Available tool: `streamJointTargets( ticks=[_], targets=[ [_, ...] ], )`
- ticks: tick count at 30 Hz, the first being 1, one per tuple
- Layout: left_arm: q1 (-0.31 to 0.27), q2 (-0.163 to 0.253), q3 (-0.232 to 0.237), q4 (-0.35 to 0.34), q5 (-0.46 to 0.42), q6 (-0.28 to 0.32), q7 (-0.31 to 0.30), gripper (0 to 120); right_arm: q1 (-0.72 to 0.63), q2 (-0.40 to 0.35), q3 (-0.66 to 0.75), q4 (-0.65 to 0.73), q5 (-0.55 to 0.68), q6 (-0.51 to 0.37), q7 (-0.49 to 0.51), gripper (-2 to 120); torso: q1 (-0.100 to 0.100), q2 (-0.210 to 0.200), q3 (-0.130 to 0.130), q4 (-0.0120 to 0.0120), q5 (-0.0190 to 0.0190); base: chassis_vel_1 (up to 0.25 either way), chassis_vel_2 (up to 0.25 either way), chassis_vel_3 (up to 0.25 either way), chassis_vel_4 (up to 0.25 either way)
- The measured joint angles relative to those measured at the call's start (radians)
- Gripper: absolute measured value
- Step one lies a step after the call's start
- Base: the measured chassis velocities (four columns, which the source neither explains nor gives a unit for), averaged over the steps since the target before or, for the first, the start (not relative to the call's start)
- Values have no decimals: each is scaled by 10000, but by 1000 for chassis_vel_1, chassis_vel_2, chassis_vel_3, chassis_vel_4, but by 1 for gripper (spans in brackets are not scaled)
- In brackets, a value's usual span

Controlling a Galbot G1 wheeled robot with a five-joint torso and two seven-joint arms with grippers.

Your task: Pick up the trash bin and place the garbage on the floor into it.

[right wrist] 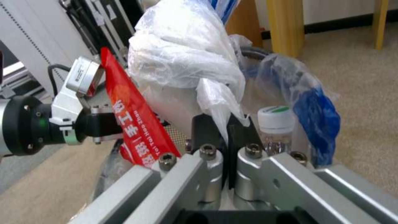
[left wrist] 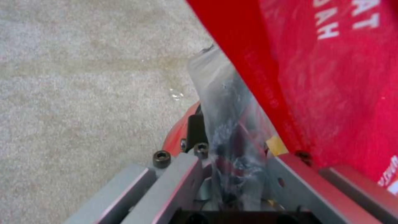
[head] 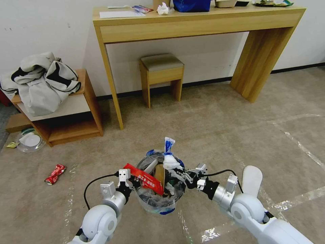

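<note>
The small round clear-and-blue trash bin (head: 160,198), lined with crinkled clear plastic and stuffed with a red wrapper (head: 145,178) bearing white Chinese characters, hangs above the beige carpet floor (head: 216,128). The left gripper (head: 130,181) clamps its rim; the right gripper (right wrist: 226,137) pinches a white plastic bag (right wrist: 182,53). A crushed red can (head: 55,174) lies near the carpet's left edge.

We see the trash bin (head: 159,200), bag-lined and stuffed with wrappers, upright above the carpet (head: 220,128); a crushed red can (head: 55,174) lies left.

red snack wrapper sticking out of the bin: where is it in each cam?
Head: red wrapper leans across the trash bin, beside the left gripper.
Left wrist: fills the upper right.
Right wrist: left of centre.
Shared landmark: the bin's clear plastic bag.
</note>
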Motion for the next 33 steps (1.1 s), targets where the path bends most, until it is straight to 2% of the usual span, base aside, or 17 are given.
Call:
streamJointTargets(
  ticks=[10, 23, 25, 27, 28, 30, 31, 33],
  targets=[
    [17, -16, 33, 28, -34, 14, -45, 1, -29, -50, -53, 50, -188, -14, 76, 0, 0, 0, 0, 1, 0, 0, 0, 0, 0],
    [285, -97, 44, -262, -75, 38, -94, 1, -19, 36, -273, -136, -678, -29, 295, 2, 0, 0, 0, 1, 0, 0, 0, 0, 0],
    [301, -116, 43, -267, -65, 37, -99, 1, -19, 16, -288, -120, -700, -37, 296, 6, 0, 0, 0, 0, 0, 0, 0, 0, 0],
    [349, -164, 38, -284, -22, 37, -105, 1, -67, -51, -287, -33, -745, -51, 294, 17, 0, 0, 0, 1, -1, 0, 0, 0, 0],
    [349, -164, 38, -284, -22, 37, -105, 1, -67, -51, -287, -33, -745, -51, 294, 17, 0, 0, 0, 1, -1, 0, 0, 0, 0],
    [382, -189, 25, -294, 23, 38, -107, 1, -144, -87, -222, 38, -761, -63, 289, 28, 0, 0, 0, 1, 1, 0, 0, 0, 0],
    [382, -189, 25, -294, 23, 38, -107, 1, -144, -87, -222, 38, -761, -63, 289, 28, 0, 0, 0, 1, 1, 0, 0, 0, 0],
    [410, -215, 18, -298, 94, 38, -106, 1, -241, -127, -114, 111, -808, -63, 267, 39, 0, 0, 0, 0, 1, 0, 0, 0, 0]
  ],
)
